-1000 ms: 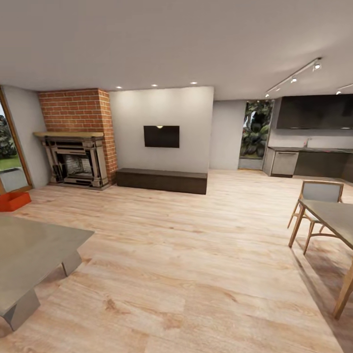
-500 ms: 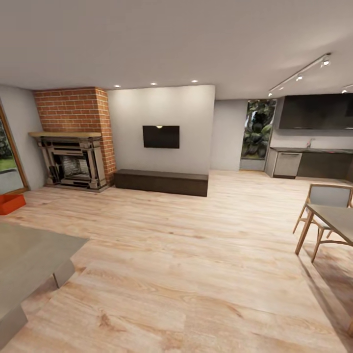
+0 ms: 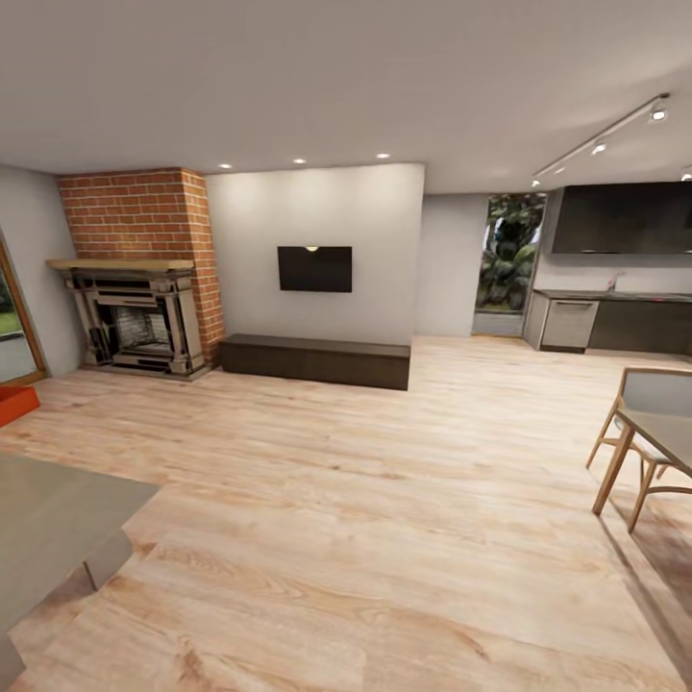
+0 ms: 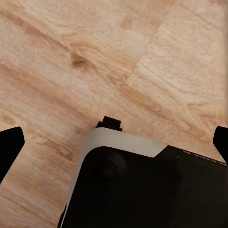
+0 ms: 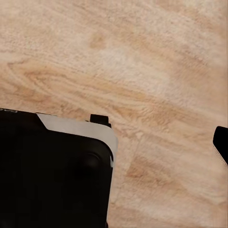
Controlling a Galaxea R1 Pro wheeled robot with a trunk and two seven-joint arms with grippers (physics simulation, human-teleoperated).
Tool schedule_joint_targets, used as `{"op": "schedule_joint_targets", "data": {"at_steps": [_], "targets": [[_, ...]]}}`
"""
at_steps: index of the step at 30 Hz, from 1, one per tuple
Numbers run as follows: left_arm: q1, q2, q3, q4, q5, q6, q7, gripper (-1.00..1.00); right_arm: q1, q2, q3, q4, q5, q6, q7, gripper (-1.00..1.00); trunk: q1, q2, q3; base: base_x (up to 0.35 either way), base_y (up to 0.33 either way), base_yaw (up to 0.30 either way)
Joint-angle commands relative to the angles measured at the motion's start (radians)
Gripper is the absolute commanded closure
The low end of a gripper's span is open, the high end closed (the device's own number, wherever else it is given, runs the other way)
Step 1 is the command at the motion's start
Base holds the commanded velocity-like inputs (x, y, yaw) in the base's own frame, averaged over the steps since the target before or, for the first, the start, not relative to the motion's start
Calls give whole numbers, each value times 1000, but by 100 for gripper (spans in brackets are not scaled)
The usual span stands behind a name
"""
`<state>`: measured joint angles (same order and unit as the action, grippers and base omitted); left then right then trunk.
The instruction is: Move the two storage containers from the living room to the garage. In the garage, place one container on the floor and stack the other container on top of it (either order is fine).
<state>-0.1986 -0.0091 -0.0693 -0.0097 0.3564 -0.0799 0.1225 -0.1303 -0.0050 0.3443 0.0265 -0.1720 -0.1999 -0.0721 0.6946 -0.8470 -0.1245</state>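
Storage container (image 3: 13,404): orange-red, low straight walls; only a corner shows, cut by the head view's left edge. It sits on the wood floor (image 3: 384,500) by the glass door (image 3: 12,317), left of the fireplace.
Room: living room — brick fireplace (image 3: 135,279), wall TV (image 3: 314,268), long dark bench (image 3: 315,359) beneath it, grey low table (image 3: 48,529) at near left, dining table (image 3: 663,437) and chair (image 3: 649,413) at right, dark kitchen units (image 3: 615,322) at far right.
Change vs 0.5 s ago: whole head view has shifted, so the camera moved. Less of the container shows at the left edge; low table and dining set sit further toward the picture's edges. No object motion noted.
Left gripper (image 4: 114,142): dark fingertips (image 4: 9,145) at opposite edges of the left wrist view — spread wide, nothing between them, touching nothing. Plank floor and the robot's dark, white-edged base (image 4: 142,190) lie below.
Right gripper (image 5: 221,145): one dark fingertip at the edge of the right wrist view over bare planks and the base; the other finger is out of frame, so spread cannot be told. Nothing seen held.
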Motion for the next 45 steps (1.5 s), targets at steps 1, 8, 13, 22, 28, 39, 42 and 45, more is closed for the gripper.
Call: {"op": "schedule_joint_targets", "data": {"at_steps": [1,8,13,22,28,39,42,45], "targets": [[-1,0,-7,1,7,-3,3,-100,-1,0,7,3,-10,-6,0,-100,1,-1,-1,322,0,0],[-1,0,-7,1,7,-3,3,-100,-2,0,6,3,-10,-6,0,-100,1,-1,-1,322,0,1],[-1,0,-8,1,7,-3,3,-100,-2,-1,4,3,-10,-5,7,-100,1,-1,-1,322,0,219],[-1,0,-7,1,7,-4,3,-100,-2,-4,6,3,-6,-5,0,-100,1,-1,-1,322,0,74],[-1,0,-8,1,7,-3,3,-100,-2,-6,13,3,3,-6,10,-100,1,-1,-1,322,0,1],[-1,1,-6,1,9,0,3,-100,-2,-3,22,3,1,-1,1,-100,1,-1,-1,322,0,0],[-1,1,-5,1,9,0,3,-100,-2,-3,21,3,2,-2,0,-100,1,-1,-1,322,0,0],[-1,1,-5,1,10,1,3,-100,-2,-1,17,3,1,-3,0,-100,1,-1,-1,322,0,0]]}}
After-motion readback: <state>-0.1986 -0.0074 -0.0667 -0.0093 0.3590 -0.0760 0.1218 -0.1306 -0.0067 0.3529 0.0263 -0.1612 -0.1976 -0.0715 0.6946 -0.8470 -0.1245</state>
